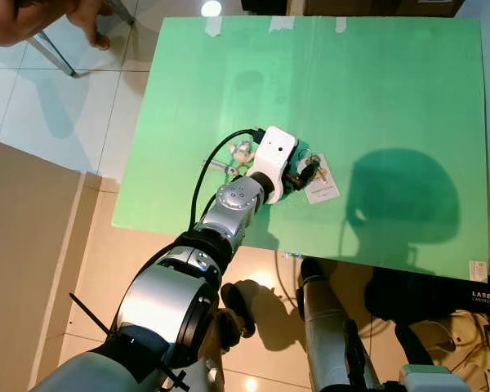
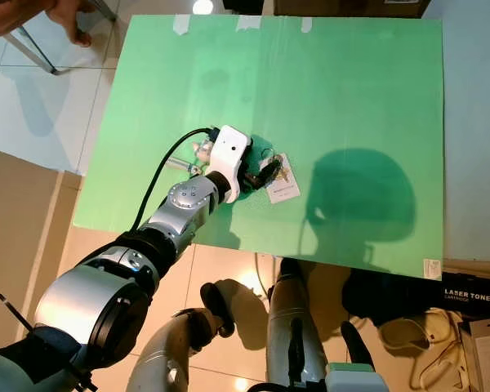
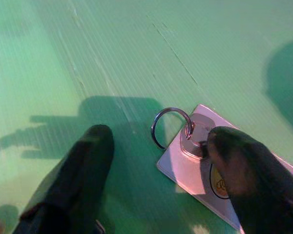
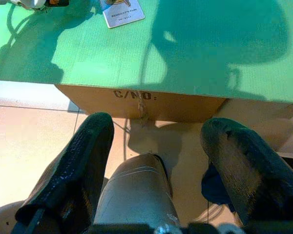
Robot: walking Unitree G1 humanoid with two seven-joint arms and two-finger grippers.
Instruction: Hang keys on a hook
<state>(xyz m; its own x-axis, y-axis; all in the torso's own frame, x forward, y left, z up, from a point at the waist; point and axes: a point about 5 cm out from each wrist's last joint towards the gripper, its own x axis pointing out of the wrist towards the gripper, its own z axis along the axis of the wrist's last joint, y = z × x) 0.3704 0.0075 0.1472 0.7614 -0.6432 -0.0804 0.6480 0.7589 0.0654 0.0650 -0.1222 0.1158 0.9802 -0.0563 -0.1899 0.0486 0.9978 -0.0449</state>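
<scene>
A bunch of keys (image 1: 310,170) with a silver ring (image 3: 172,127) and a white card tag (image 1: 322,186) lies on the green board (image 1: 376,90). My left gripper (image 1: 305,174) is down at the board, open, its two black fingers (image 3: 83,165) straddling the ring, and one fingertip overlaps the key head and tag. A small metal hook piece (image 1: 237,157) lies just left of the left wrist, partly hidden by it. My right gripper (image 4: 156,146) hangs open and idle below the board's near edge.
The green board covers a cardboard box (image 4: 141,102) standing on the tiled floor. A person's foot (image 1: 90,20) and a chair leg (image 1: 53,53) are at the far left corner. A laser toner carton (image 1: 486,298) sits at the near right.
</scene>
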